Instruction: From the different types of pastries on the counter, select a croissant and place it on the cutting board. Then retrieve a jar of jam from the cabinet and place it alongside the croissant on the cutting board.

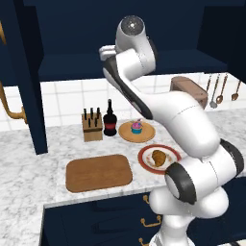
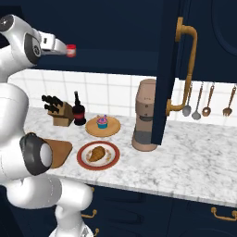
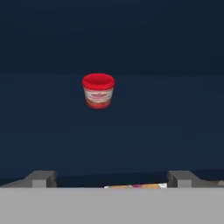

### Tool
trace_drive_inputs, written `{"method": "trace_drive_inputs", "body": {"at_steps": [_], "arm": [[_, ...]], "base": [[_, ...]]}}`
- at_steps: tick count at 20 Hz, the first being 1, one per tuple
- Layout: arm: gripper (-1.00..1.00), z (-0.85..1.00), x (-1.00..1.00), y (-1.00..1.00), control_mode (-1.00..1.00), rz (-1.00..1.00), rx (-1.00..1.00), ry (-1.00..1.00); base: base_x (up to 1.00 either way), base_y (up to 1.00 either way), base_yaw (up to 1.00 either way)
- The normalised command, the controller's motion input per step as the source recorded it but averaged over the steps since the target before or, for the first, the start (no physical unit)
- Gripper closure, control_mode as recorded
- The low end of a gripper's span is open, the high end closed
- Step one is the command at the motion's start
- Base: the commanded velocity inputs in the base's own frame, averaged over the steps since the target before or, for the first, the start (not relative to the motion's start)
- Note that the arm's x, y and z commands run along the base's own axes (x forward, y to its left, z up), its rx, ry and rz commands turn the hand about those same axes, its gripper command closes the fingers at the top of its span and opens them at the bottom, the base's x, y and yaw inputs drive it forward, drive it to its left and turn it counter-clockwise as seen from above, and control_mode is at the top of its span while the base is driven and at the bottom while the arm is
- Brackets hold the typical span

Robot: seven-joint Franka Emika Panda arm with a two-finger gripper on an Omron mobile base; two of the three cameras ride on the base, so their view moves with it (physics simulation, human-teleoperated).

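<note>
Gripper (image 3: 112, 178) jaws stand wide apart with nothing between them, aimed into the open cabinet (image 3: 175, 52). We see its fingertips (image 3: 41, 178) low in the hand view, well short of the jar of jam (image 3: 98, 90).

The jar sits upright on the dark shelf, at about 11 o'clock from the centre of the hand view, nothing beside it. In the right base view the jar (image 2: 71, 50) shows just past the end of the hand, up at shelf height.

Handling, our judgement:
- small, stiff, probably glass or hard plastic; light for this arm
- smooth round wall, so it may slip or twist if pinched off-centre
- short body: take it across the middle of the wall, below the red lid, pads on opposite sides
- it needs centring between the jaws first, as it lies left of their midline

Outward from there: croissant (image 1: 159, 156) lies on the red-rimmed plate (image 1: 144, 156) on the counter (image 1: 29, 168), not on the cutting board (image 1: 98, 173), which sits at 9 o'clock from that plate. Cupcake (image 1: 137, 126) rests on the round wooden plate (image 1: 126, 134) behind, with a dark bottle (image 1: 110, 120) and knife block (image 1: 92, 127) further left.
</note>
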Motion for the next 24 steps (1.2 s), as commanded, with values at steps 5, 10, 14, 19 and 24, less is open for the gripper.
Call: {"method": "trace_drive_inputs", "body": {"at_steps": [5,10,14,19,24], "arm": [[-1.0,-0.22,0.52,-0.13,-1.0,0.0,0.0,-0.02],[-1.0,-0.22,0.51,0.0,-1.0,0.0,0.01,-0.02],[-1.0,0.0,0.73,0.0,-1.0,0.0,0.06,0.0],[-1.0,0.0,0.62,0.0,-1.0,0.0,0.06,0.0],[-1.0,0.0,0.53,0.06,-1.0,0.0,0.07,0.03]], "base": [[0.0,0.0,0.0],[0.0,0.0,0.0],[0.0,0.0,0.0],[0.0,0.0,0.0],[0.0,0.0,0.0]]}}
